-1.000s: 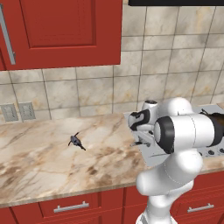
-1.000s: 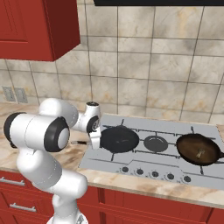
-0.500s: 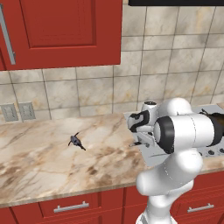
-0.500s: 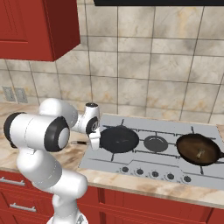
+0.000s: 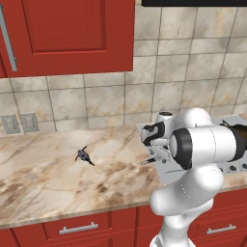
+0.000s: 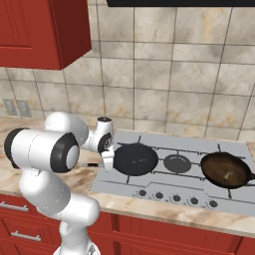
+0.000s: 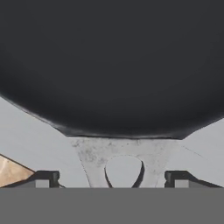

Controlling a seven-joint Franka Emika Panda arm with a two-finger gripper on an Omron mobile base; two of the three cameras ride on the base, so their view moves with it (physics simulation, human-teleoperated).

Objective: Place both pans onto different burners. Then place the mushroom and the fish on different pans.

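The wide black pan point(image 6: 135, 159) sits on the left burner of the cooktop point(image 6: 199, 154). In the hand view the black pan point(image 7: 109, 65) is close in front, and its grey metal handle point(image 7: 94, 153) runs back between my fingertips point(image 7: 43, 178). My gripper point(image 7: 111, 179) is open, with its jaws standing clear of the handle on both sides. The gripper point(image 6: 107, 160) hangs at the cooktop's left edge. The dark brown pan point(image 6: 226, 169) rests on the right burner with a tiny lump, apparently the mushroom point(image 6: 228, 174), inside. The fish point(image 5: 83, 155) lies on the marble counter point(image 5: 43, 183), left of the arm.
The small middle burner point(image 6: 178, 163) is bare between the two pans. Small knobs point(image 6: 177, 197) line the cooktop's front. Red cabinets point(image 5: 67, 34) hang above the counter, and a tiled wall point(image 6: 164, 74) stands behind. Wall outlets point(image 5: 20, 123) sit at the far left.
The jaws have spread wide and let go of the black pan's handle. The pan stays on the left burner, and the arm has barely moved.
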